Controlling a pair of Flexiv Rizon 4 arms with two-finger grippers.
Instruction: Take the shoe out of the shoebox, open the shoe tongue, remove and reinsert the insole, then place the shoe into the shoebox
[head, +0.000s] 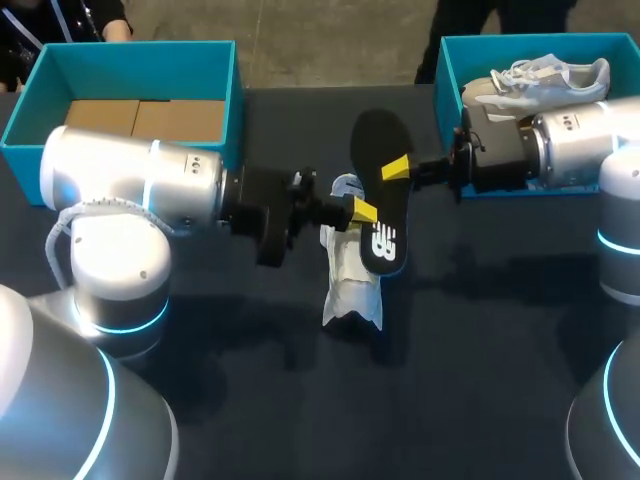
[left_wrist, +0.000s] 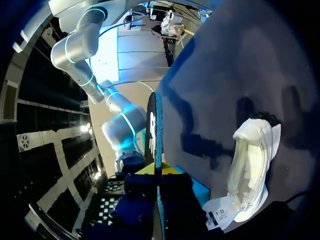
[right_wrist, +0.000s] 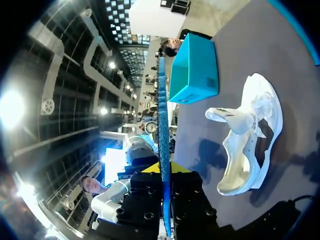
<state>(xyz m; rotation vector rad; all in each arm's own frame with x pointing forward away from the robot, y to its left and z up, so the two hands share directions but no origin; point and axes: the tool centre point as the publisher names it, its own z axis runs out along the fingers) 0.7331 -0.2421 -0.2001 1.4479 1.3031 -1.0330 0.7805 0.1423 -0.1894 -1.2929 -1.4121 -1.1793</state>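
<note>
While the left fingers (head: 363, 211) are closed on the insole (head: 381, 190) near its end with the white print, the right fingers (head: 396, 168) are closed on the same insole closer to its other end, so both arms hold it together above the middle of the tabletop (head: 480, 380). From each wrist camera the insole is seen by its thin edge, running straight out between that arm's own fingers, with a yellow tip pressed on it. From the head camera its broad black face shows. Just beside the insole, toward the near edge of the tabletop, the white shoe (head: 352, 290) lies on the dark surface, free of both arms. Its opening is wide and the tongue (right_wrist: 226, 115) is bent out of it. At the far left corner of the tabletop stands a teal shoebox (head: 130, 60) with brown cardboard (head: 145, 118) inside. At the far right corner stands a second teal shoebox (head: 447, 70), and another pale shoe (head: 545, 78) lies in it, behind the right arm.
</note>
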